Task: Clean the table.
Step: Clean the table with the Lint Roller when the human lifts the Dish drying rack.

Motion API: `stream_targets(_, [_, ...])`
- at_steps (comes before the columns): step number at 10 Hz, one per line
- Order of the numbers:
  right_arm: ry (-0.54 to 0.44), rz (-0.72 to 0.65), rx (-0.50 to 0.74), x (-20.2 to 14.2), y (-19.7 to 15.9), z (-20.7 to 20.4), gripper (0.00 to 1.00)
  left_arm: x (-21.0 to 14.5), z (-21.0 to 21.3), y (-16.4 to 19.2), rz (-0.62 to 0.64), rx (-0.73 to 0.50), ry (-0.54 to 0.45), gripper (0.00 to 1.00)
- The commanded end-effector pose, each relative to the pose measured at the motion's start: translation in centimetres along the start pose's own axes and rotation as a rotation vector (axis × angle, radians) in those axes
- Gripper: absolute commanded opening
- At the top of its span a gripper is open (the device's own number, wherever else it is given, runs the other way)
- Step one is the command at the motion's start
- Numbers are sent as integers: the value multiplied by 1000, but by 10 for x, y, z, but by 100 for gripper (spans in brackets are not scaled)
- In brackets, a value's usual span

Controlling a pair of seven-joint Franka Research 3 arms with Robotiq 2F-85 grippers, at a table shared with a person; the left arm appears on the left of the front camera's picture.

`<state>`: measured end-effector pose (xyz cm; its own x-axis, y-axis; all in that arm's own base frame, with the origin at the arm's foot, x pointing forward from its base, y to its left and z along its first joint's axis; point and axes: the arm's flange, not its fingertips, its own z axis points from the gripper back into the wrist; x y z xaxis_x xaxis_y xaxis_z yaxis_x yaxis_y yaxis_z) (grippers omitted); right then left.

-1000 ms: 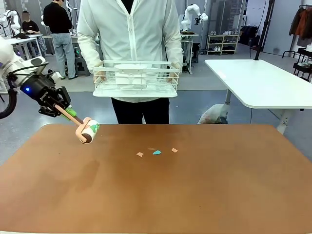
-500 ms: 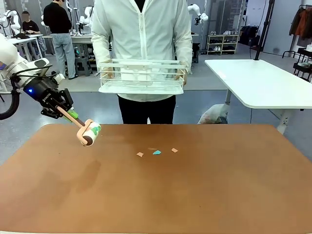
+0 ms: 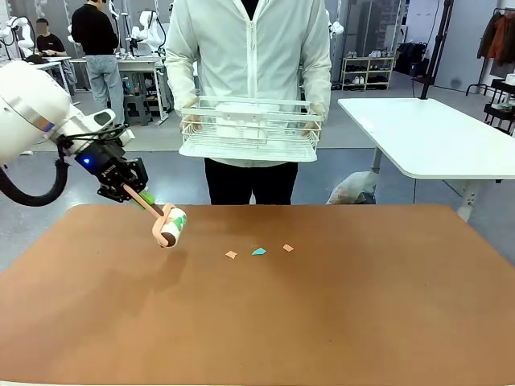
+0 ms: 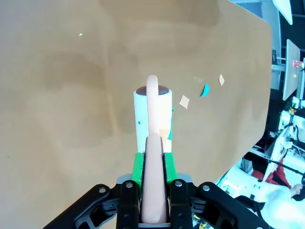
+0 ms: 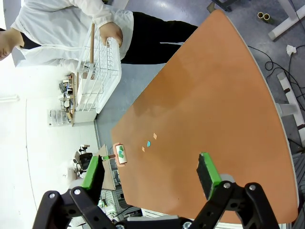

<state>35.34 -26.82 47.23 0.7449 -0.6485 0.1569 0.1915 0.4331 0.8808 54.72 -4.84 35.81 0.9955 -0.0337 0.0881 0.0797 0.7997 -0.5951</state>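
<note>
A big work room with a grey floor [image 3: 161,173] lies behind the brown counter [image 3: 338,322], which takes up the whole near part of the front view. A person [image 3: 253,48] stands at its far side and holds a white wire rack [image 3: 251,129] in both hands, up off the counter. The left end effector [image 4: 153,167] is over the far left part of the counter, with a roller [image 3: 170,227] sticking out from it. Three small scraps [image 3: 258,252], two tan and one blue-green, lie in a row on the far half, a little to the right of the roller.

What could go wrong? The scraps look light and flat. If the roller comes in too fast or too high, it may push them along or miss them. If it presses too hard, the thin handle [image 4: 152,143] may twist in the grip. The scraps are spread out, so one pass may leave one behind.

The left end effector is clenched tight on the roller's pink handle, with green pads [image 4: 138,167] on both sides. The roller hangs close over the counter; I cannot tell if it touches. The right end effector [image 5: 150,172] is spread wide, holds nothing, and is high above the counter.
</note>
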Motion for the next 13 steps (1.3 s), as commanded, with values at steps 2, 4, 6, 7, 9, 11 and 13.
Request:
stream_targets(2, [-4,19,17,1,1,2,100,10,-27,-1,-34,-61,-2,21])
stream_targets(4, [-4,19,17,1,1,2,100,12,-48,-6,-35,-57,-4,21])
stream_targets(6, [-4,19,17,1,1,2,100,12,-71,-6,-10,-38,18,21])
stream_targets(7, [-4,19,17,1,1,2,100,10,-83,-6,-18,-34,26,21])
stream_targets(9, [-4,19,17,1,1,2,100,8,-104,-11,-26,-68,57,21])
stream_targets(11, [-4,19,17,1,1,2,100,8,-120,-17,-5,-72,41,21])
stream_targets(13, [-4,19,17,1,1,2,100,-3,-147,-49,-30,-43,6,21])
